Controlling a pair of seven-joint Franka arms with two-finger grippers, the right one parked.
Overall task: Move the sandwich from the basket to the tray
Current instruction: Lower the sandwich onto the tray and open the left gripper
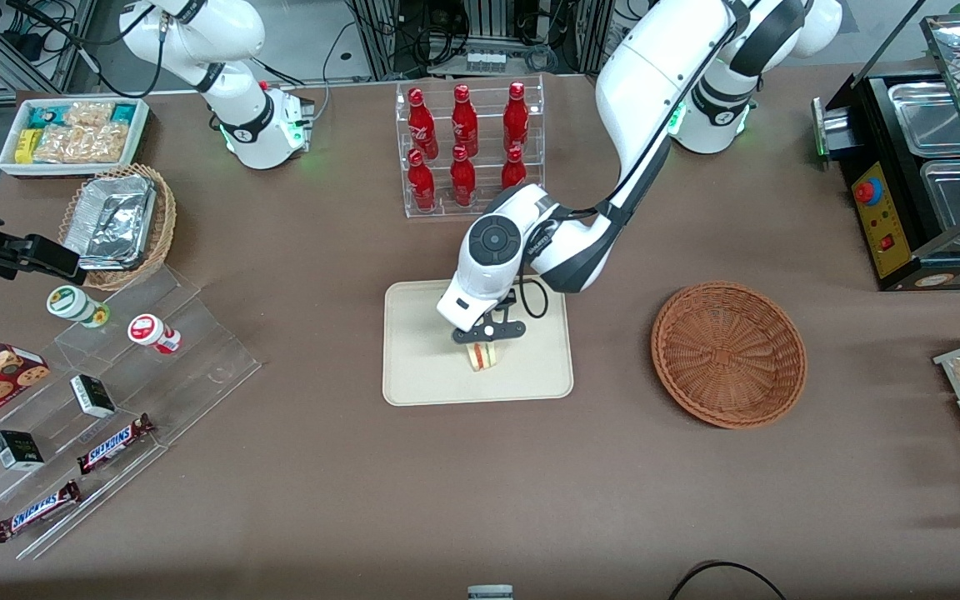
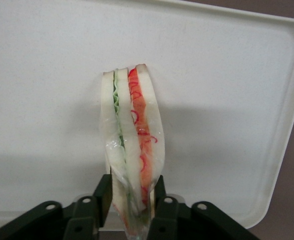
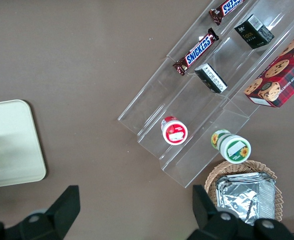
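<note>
The sandwich (image 1: pixel 484 357), a wrapped wedge of pale bread with red-orange and green layers, stands on edge on the cream tray (image 1: pixel 422 375), near its middle. My left gripper (image 1: pixel 487 336) is right above it, with its fingers closed against both sides of the wedge. In the left wrist view the sandwich (image 2: pixel 131 130) sits between the two black fingers (image 2: pixel 104 192) and its lower edge rests on the tray (image 2: pixel 227 75). The reddish-brown wicker basket (image 1: pixel 728 354) lies empty beside the tray, toward the working arm's end of the table.
A clear rack of red bottles (image 1: pixel 467 150) stands just farther from the front camera than the tray. Acrylic steps with snack bars and cups (image 1: pixel 113 400), a tan basket of foil containers (image 1: pixel 117 221) and a white snack bin (image 1: pixel 72 133) lie toward the parked arm's end. A black food warmer (image 1: pixel 930 175) stands at the working arm's end.
</note>
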